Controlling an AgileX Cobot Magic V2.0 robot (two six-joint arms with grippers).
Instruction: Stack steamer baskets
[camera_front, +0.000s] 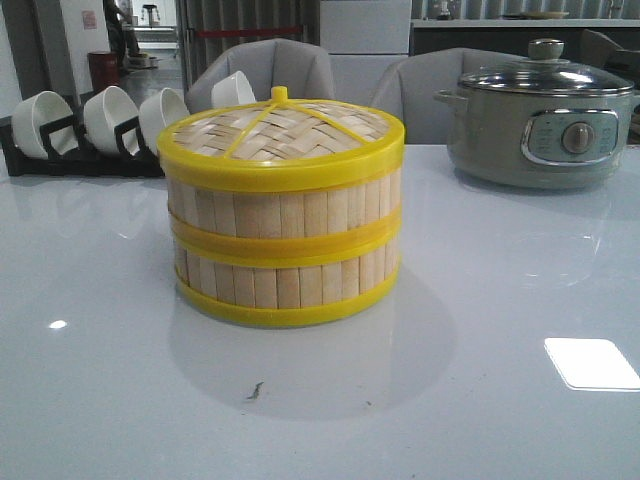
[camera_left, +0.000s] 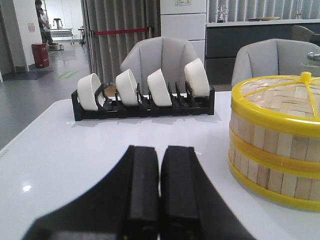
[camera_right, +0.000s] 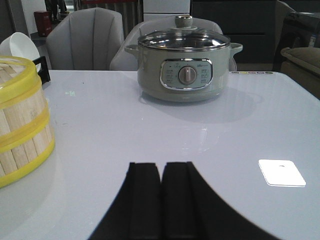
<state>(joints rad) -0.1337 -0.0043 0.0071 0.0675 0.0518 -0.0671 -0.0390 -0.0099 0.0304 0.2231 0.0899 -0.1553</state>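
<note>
Your left gripper (camera_left: 160, 200) and right gripper (camera_right: 161, 200) low over the table (camera_front: 480, 400), both pinched together on nothing, steamer baskets (camera_front: 283, 250) stacked two high at table centre, lid (camera_front: 280, 130) on top, bowl rack (camera_front: 85, 130) at 10 o'clock, pot (camera_front: 545, 125) at 2 o'clock.

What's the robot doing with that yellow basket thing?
Right now it isn't touching anything. Two round bamboo-slat steamer baskets with bright yellow rims already sit one on top of the other in the middle of the glossy white table, with a flat woven-bamboo lid on top. The left gripper and the right gripper are both shut and empty, apart from the stack. A grey electric pot with a glass lid and a black rack of white bowls stand behind.
</note>
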